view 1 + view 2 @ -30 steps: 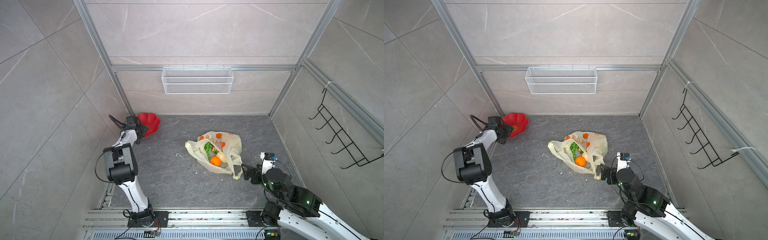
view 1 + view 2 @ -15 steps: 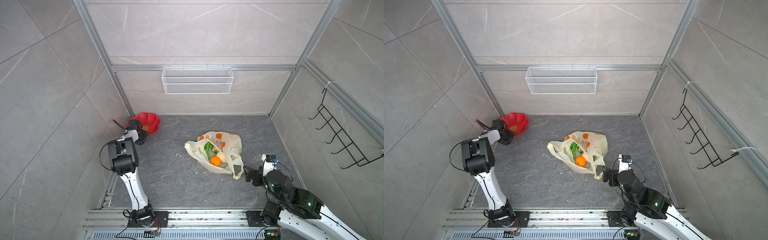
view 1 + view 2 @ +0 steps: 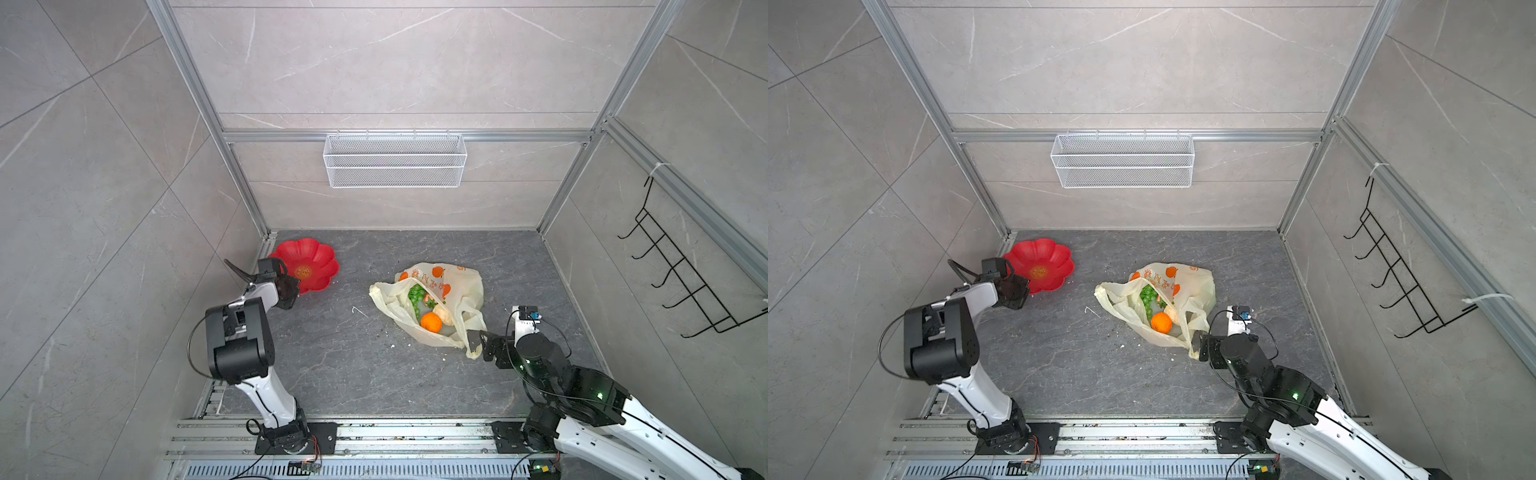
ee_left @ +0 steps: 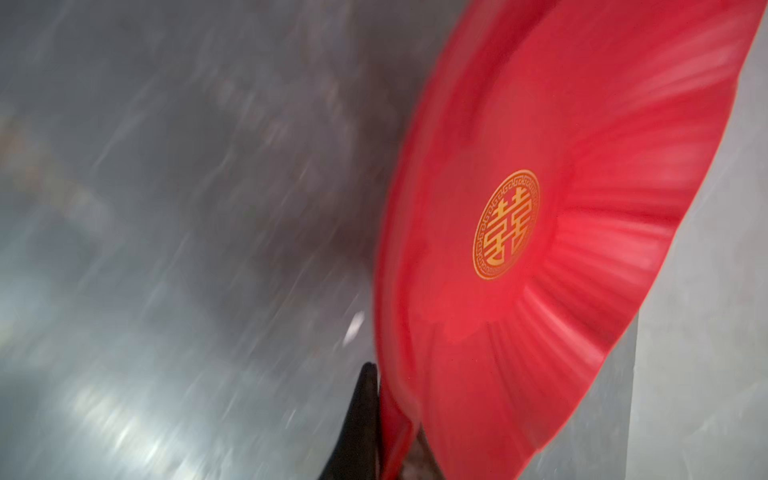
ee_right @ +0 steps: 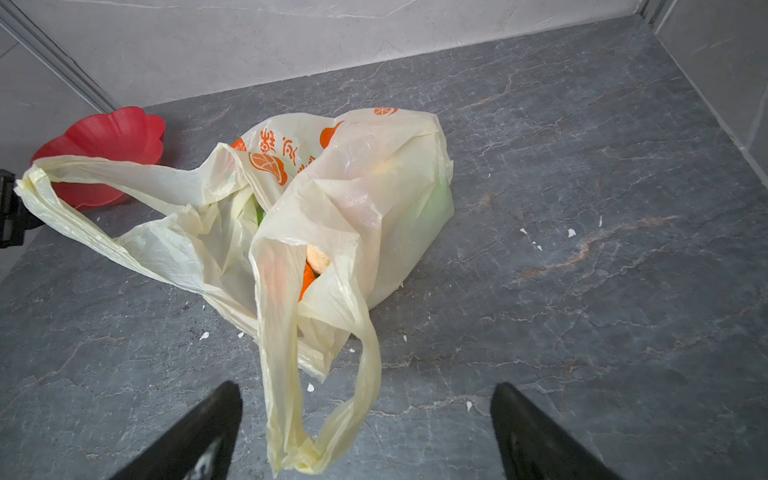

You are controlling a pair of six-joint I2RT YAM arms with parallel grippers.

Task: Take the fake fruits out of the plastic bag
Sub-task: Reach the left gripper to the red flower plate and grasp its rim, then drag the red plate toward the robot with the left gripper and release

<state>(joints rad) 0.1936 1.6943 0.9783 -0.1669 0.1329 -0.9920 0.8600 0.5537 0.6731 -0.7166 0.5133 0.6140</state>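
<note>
left hand (image 3: 290, 290) clamps the rim of the red plate (image 3: 316, 257); right hand (image 5: 368, 390) gapes wide, empty, beside the plastic bag (image 3: 466, 286) of fruits (image 3: 431, 322).

A: Where do the top views sit?
B: High over the front aluminium rail (image 3: 395, 434), tilted down toward the grey tiled back wall (image 3: 395, 62); both top views share the whole dark marbled floor (image 3: 1100, 374).
A: The wrists?
B: Left: pressed close to a red flower-shaped plastic plate (image 4: 540, 332), blurred. Right: low, near the crinkly cream-yellow plastic bag (image 5: 353, 199), that plate behind.
</note>
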